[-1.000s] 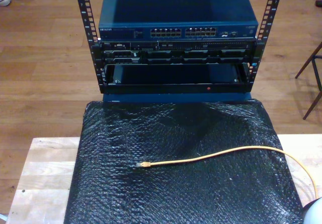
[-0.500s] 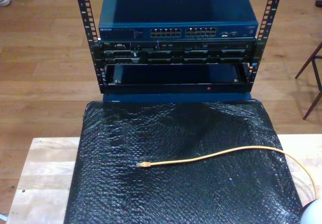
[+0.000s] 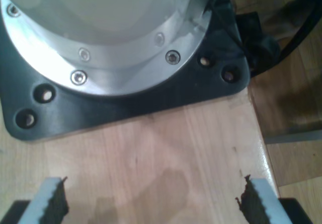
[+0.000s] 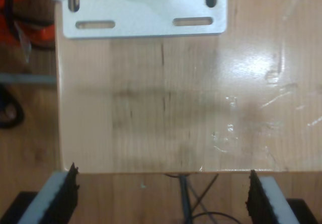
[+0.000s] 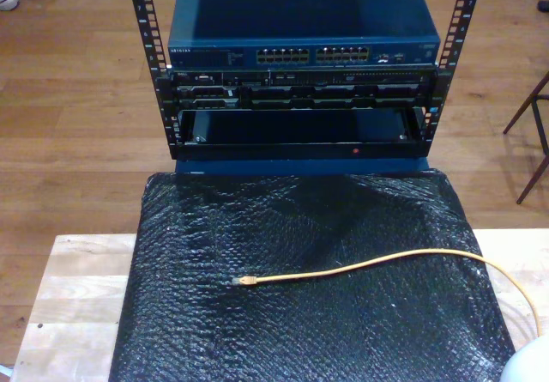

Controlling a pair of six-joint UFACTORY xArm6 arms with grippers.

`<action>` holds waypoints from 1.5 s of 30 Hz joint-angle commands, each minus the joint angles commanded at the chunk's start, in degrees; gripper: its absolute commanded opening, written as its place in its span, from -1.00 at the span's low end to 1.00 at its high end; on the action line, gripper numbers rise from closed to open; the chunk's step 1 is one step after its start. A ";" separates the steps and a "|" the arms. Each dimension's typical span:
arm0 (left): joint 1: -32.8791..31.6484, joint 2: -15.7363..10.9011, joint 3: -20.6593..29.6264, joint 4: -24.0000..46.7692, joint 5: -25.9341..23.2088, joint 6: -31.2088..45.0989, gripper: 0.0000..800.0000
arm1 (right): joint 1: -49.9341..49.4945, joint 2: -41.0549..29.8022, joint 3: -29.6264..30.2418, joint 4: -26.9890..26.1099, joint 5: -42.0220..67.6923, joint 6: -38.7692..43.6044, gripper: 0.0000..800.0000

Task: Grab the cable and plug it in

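The thin orange-yellow cable (image 5: pixel 377 263) is lying across the black bubbly mat (image 5: pixel 309 227) on the wooden surface (image 5: pixel 60 305), its clear plug (image 5: pixel 234 281) pointing toward the exterior view's left. My first gripper (image 3: pixel 151 204) and my second gripper (image 4: pixel 161 196) are hanging with jaws spread wide, gripping nothing.

The pale rounded arm part (image 5: pixel 530 366) shows a little more at the exterior view's lower right.
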 joint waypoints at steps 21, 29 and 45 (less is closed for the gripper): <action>0.00 0.00 -0.09 0.00 0.09 0.00 1.00 | 15.47 0.18 -19.34 12.57 16.97 21.71 0.99; 0.00 0.09 -0.09 0.09 0.18 0.00 1.00 | 26.02 0.26 -21.71 16.70 18.20 35.16 0.99; 0.00 0.09 -0.09 0.09 0.18 -0.09 1.00 | 39.30 2.99 -23.91 26.29 18.37 48.44 0.98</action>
